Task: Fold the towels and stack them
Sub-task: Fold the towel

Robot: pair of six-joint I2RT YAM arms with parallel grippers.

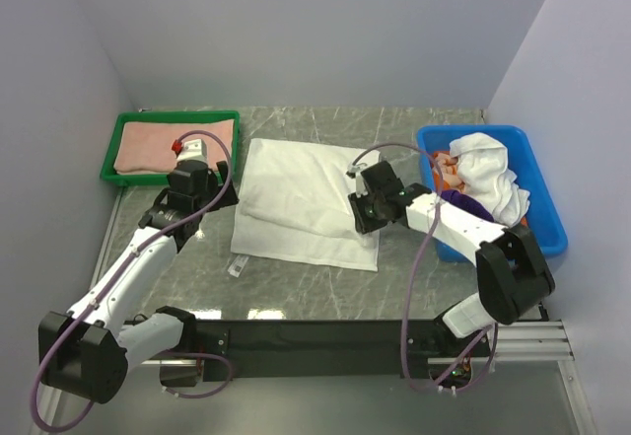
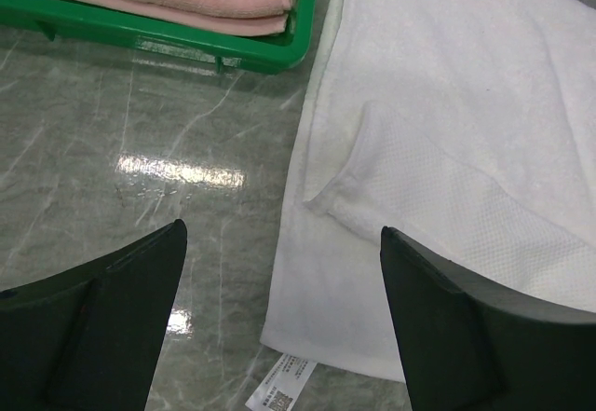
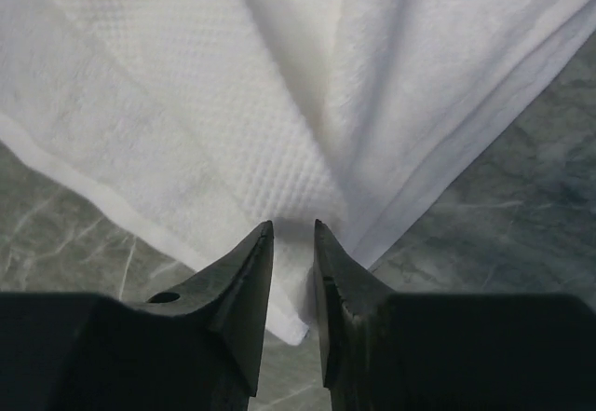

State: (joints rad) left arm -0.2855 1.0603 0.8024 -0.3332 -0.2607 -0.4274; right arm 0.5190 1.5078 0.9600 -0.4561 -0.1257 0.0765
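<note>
A white towel point(image 1: 301, 198) lies spread on the table's middle, partly doubled over point(image 2: 447, 103). My right gripper point(image 1: 363, 213) is at the towel's near right corner. Its jaws point(image 3: 293, 225) are closed to a narrow slot on the corner of the cloth point(image 3: 186, 85), whose folds draw in toward them. My left gripper point(image 1: 192, 181) hangs open point(image 2: 282, 229) above the towel's near left corner, holding nothing. A salmon-pink towel point(image 1: 163, 144) lies folded in the green tray point(image 1: 118, 174). A white towel point(image 1: 488, 174), an orange one point(image 1: 449, 171) and a purple one point(image 1: 463, 201) are heaped in the blue bin point(image 1: 547, 228).
The green tray's rim point(image 2: 186, 43) sits just beyond the left gripper, at the far left. The blue bin stands at the far right beside the right arm. A care label point(image 2: 279, 392) sticks out from the towel's near left corner. Grey walls enclose the table.
</note>
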